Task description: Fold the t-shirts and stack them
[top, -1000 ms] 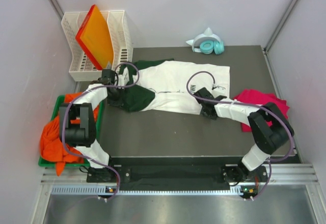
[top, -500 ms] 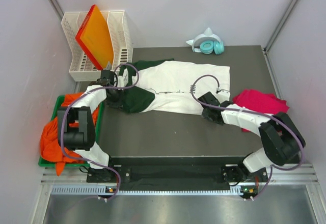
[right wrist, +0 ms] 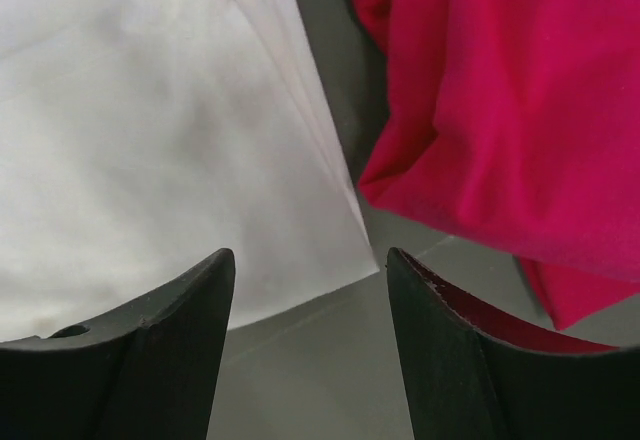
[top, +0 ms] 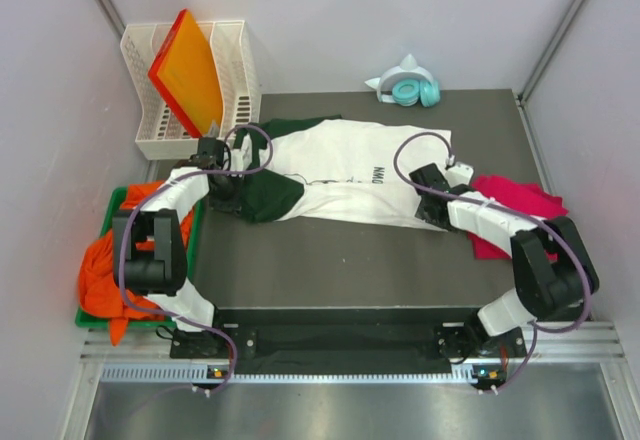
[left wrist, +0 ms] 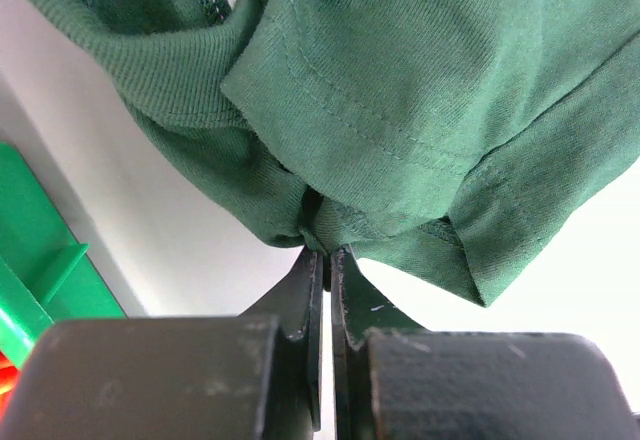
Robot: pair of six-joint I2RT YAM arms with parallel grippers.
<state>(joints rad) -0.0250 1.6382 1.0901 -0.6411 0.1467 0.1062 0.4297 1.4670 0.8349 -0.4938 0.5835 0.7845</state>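
Across our dark counter [top: 330, 260] the white t-shirt [top: 340, 175] lies spread out. The pink t-shirt [top: 515, 205] sits crumpled just beside its right edge. Our left tool [left wrist: 327, 260] pinches the green sleeve [left wrist: 400, 90]; our right tool [right wrist: 310, 290] hovers spread over that edge.

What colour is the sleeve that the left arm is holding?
Dark green. The sleeve shows best in the left wrist view.
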